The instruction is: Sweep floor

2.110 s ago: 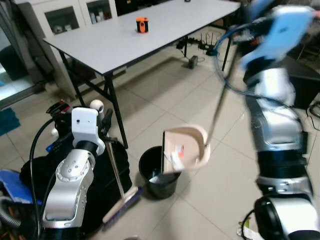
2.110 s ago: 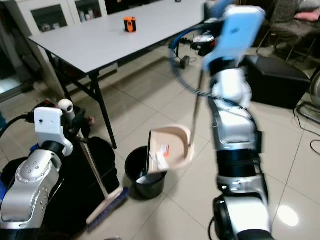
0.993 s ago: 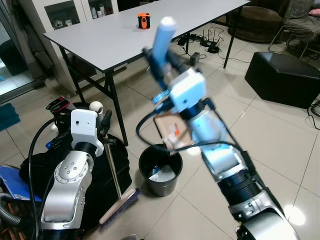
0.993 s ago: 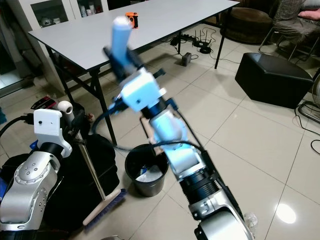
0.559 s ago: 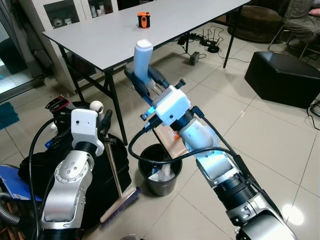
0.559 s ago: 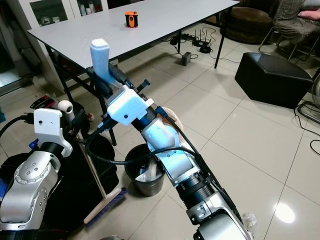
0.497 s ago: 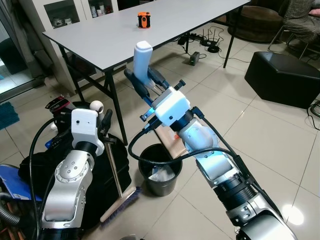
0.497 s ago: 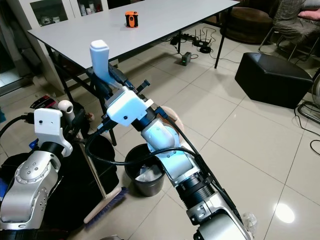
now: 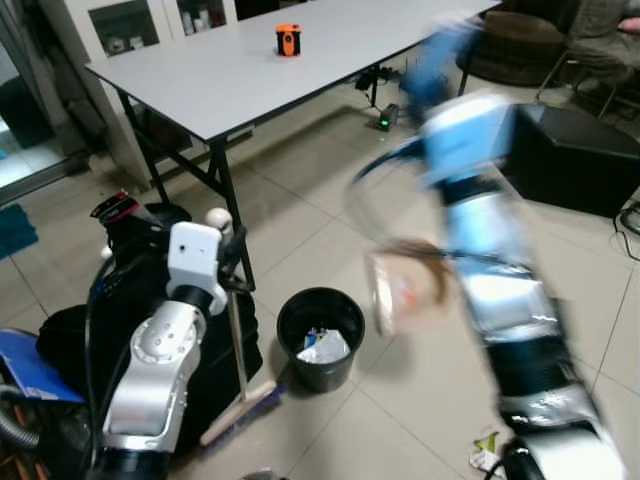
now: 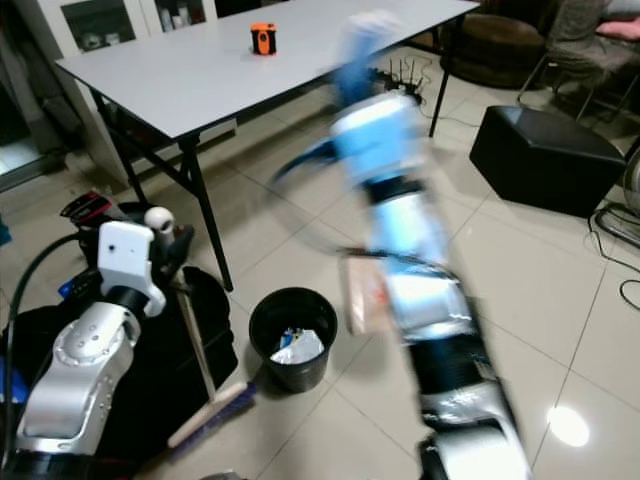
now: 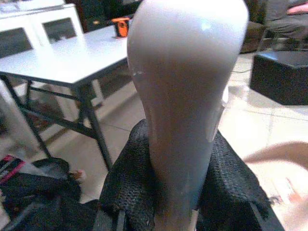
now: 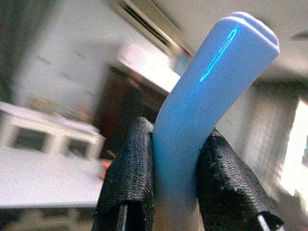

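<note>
Left gripper fingers pinch the broom handle upright, bristles parked on the floor at 8 o'clock of the bin, while right gripper fingers clamp the blue handle, dustpan blurred at the bin's 3 o'clock, likely emptied.

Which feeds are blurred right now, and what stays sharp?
Both eye views: the right arm and dustpan are motion-smeared; the bin, table and broom are sharp. Right wrist view: background streaked, blue handle crisp. Left wrist view: white handle soft with glare.
</note>
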You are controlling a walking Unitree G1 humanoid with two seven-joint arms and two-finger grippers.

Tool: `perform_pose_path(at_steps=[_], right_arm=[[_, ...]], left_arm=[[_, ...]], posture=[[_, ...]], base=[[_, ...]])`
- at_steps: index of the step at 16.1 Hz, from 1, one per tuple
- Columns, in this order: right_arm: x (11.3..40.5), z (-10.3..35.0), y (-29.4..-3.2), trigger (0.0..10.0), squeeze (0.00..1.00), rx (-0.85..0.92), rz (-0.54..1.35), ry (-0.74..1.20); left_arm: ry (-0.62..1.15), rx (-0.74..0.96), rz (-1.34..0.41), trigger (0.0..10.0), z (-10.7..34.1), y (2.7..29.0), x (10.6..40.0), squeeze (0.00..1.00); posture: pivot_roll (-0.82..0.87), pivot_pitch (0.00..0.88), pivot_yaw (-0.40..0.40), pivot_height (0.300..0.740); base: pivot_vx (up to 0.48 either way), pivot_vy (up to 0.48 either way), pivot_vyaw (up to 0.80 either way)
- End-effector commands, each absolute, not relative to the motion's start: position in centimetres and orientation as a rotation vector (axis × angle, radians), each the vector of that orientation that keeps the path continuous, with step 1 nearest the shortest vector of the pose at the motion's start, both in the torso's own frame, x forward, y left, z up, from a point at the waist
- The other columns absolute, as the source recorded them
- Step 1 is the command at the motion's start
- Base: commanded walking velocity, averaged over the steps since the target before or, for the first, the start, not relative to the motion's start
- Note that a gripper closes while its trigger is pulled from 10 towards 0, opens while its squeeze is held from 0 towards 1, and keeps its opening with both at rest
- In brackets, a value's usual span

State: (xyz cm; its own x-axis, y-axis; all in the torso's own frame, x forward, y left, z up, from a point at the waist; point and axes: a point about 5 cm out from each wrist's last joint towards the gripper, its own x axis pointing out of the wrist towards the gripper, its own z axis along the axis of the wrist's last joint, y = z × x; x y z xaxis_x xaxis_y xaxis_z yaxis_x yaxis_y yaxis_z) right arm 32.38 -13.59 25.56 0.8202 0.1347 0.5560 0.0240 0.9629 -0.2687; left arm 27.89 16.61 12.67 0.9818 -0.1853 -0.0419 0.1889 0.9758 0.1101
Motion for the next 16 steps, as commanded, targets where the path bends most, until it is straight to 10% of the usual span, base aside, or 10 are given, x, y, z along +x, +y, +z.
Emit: perform_pose_path(at_steps=[1,5,16], right_arm=[[32.0,26.0,-15.8,10.0,0.0,-0.229,-0.022,-0.57],[30.5,21.9,-19.8,10.0,0.0,-0.24,-0.086,-0.324],[28.2,19.4,-20.1,10.0,0.0,-0.22,-0.188,-0.237]], left_arm=[[0.005,0.127,-0.232,10.0,13.1,16.3,27.5,0.0],[0.109,0.118,-0.375,10.0,11.4,15.7,26.0,0.0],[0.061,0.072,-0.393,10.0,11.8,13.5,27.5,0.0]], posture=[[-0.04,0.0,0.018,0.74],[-0.04,0.0,-0.003,0.74],[-0.09,0.0,-0.001,0.74]], base=[[0.0,0.0,0.0],[0.0,0.0,0.0],[0.0,0.0,-0.8]])
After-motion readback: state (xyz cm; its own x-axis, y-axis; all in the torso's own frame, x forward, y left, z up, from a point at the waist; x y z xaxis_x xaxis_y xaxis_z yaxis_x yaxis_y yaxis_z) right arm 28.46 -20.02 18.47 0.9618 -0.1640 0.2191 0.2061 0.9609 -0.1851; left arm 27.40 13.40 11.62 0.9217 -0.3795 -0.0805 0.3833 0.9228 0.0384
